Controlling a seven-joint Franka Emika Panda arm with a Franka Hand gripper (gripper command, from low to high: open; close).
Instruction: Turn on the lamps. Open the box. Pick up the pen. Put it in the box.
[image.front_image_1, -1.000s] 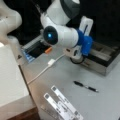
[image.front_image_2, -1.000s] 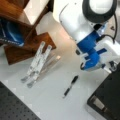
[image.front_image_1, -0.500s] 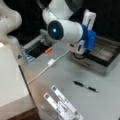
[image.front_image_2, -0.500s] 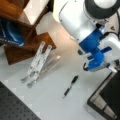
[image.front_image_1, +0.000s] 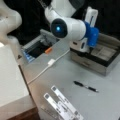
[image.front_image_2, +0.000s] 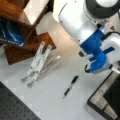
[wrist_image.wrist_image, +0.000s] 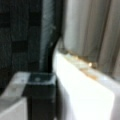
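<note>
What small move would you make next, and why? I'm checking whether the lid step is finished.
Probably keep lifting the lid: the gripper sits at the box, whose grey interior already shows, while the pen lies untouched on the table.

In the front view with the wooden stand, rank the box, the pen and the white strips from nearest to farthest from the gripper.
1. The box, bottom right, just below the gripper.
2. The pen, on the table to the lower left of the gripper.
3. The white strips, far left by the wooden stand.
</note>
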